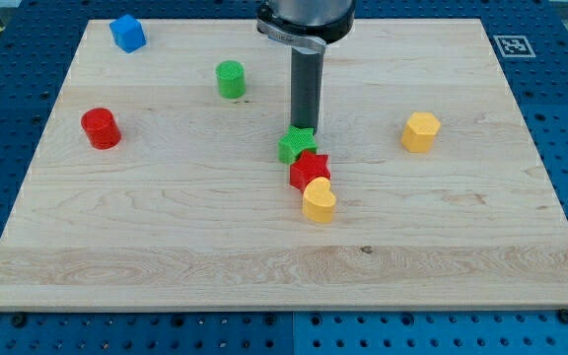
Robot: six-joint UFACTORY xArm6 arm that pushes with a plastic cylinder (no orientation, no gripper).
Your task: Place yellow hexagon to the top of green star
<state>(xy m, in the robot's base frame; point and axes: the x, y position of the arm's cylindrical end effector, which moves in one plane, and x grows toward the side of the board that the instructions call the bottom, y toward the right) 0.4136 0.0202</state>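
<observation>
The yellow hexagon sits on the board toward the view's right. The green star sits near the middle, well to the left of the hexagon. My tip stands at the star's upper edge, touching or nearly touching it. A red star lies against the green star's lower right. A yellow heart-shaped block lies just below the red star.
A green cylinder stands up and left of my tip. A red cylinder is at the view's left. A blue block is at the top left. The wooden board lies on a blue perforated table.
</observation>
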